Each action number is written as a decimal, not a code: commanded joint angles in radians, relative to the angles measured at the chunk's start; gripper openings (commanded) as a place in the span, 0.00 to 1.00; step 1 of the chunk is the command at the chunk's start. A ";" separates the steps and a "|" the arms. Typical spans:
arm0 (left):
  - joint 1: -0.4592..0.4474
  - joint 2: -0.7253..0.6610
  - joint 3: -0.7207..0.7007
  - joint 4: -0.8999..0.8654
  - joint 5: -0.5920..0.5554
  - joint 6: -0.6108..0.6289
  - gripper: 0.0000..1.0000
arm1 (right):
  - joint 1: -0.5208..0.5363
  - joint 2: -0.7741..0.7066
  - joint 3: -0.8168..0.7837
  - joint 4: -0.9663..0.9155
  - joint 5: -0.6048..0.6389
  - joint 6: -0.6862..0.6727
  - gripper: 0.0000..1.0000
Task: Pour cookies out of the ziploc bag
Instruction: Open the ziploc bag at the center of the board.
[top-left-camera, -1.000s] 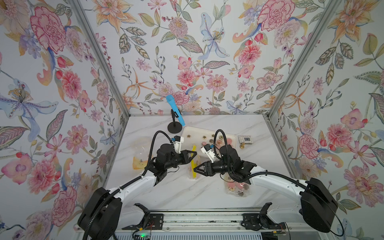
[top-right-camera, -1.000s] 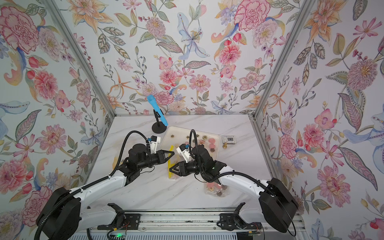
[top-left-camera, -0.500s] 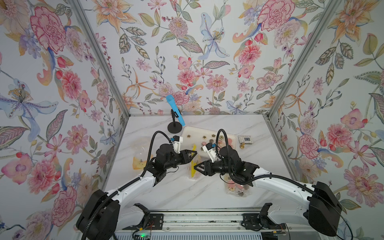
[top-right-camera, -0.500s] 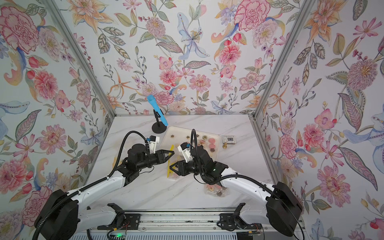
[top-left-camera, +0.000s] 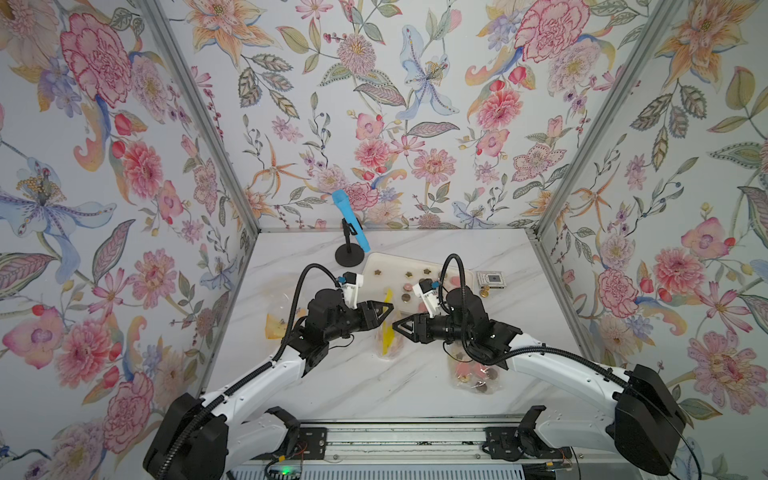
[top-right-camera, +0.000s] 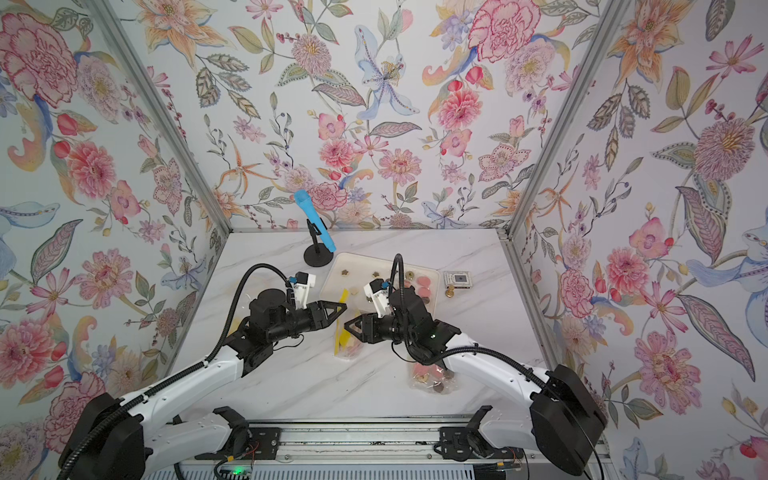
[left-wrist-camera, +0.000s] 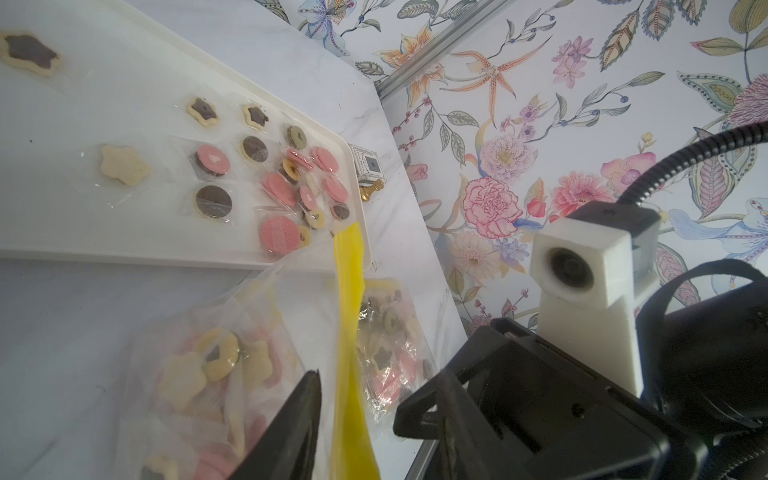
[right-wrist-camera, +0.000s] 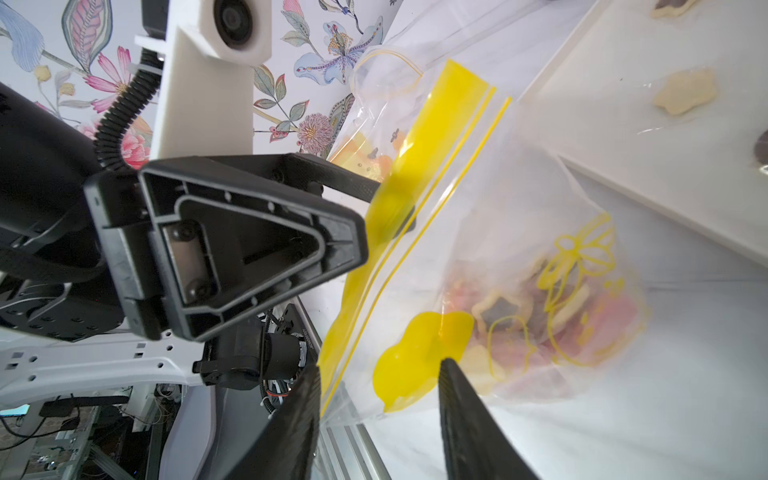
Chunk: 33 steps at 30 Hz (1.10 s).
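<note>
While the ziploc bag (top-left-camera: 392, 347) of cookies (left-wrist-camera: 216, 361) sits by the tray (top-left-camera: 386, 266), left gripper (top-left-camera: 388, 311) has jaws apart around its yellow strip (top-left-camera: 387, 332) and right gripper has jaws apart just short of it

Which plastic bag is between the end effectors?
Clear bag with yellow zip strip; pink-filled bag lies under right arm, orange-filled bag beside left arm.
</note>
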 joint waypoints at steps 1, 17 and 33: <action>0.012 -0.037 0.028 -0.069 0.009 0.032 0.48 | 0.000 0.025 0.006 0.045 -0.023 0.025 0.46; 0.042 -0.073 -0.025 -0.080 0.067 0.034 0.32 | 0.004 0.090 0.033 0.122 -0.043 0.075 0.39; 0.046 -0.062 -0.055 -0.022 0.081 0.014 0.25 | 0.004 0.140 0.056 0.166 -0.077 0.091 0.32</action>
